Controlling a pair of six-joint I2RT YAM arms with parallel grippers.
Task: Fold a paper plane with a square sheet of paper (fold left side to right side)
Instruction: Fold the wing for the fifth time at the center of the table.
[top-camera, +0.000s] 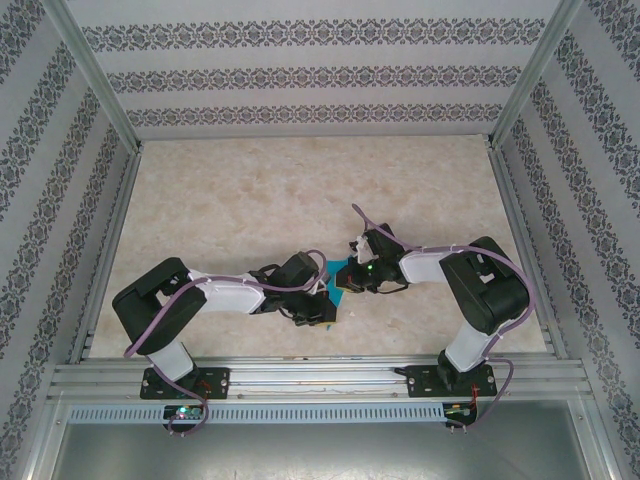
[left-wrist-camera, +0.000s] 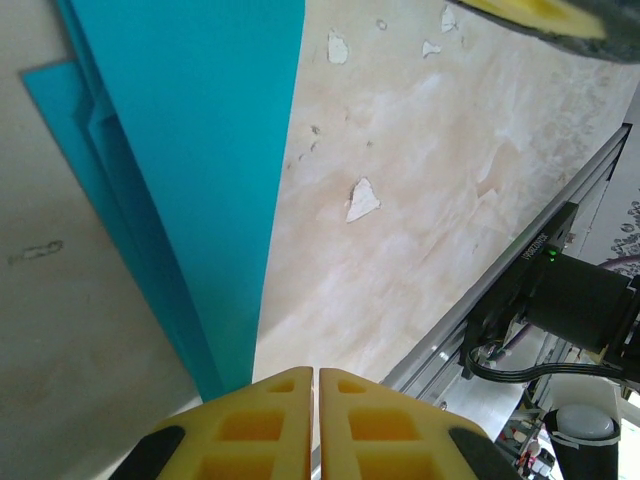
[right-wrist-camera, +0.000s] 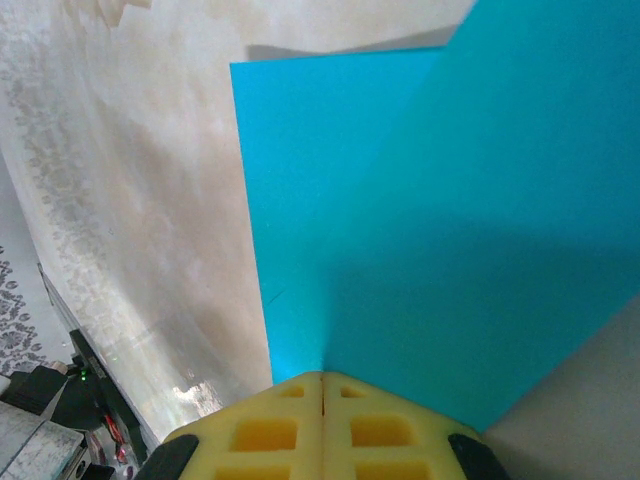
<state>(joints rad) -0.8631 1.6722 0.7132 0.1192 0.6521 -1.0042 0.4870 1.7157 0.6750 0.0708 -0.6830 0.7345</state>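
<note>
The left arm (top-camera: 225, 293) and right arm (top-camera: 425, 266) share white shells between bulky black joints, purple cables (top-camera: 432, 248) looping alongside, small green lights (top-camera: 369, 268) lit. The left claw (left-wrist-camera: 316, 372) and right claw (right-wrist-camera: 321, 378) have yellow fingers (left-wrist-camera: 262, 425) moulded with square pockets

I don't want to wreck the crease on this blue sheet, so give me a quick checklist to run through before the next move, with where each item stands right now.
1. Grip of the right claw on the square sheet of paper: ok, a raised flap runs into its shut tips.
2. Closure of the left claw: not ok, tips slightly apart.
3. Hold of the left claw on the sheet: cannot tell, the paper's corner ends beside its tips.
4. First folds in place: ok, layered edges show in the left wrist view.
5. Smooth table beside the sheet: not ok, chipped patches show.
</note>
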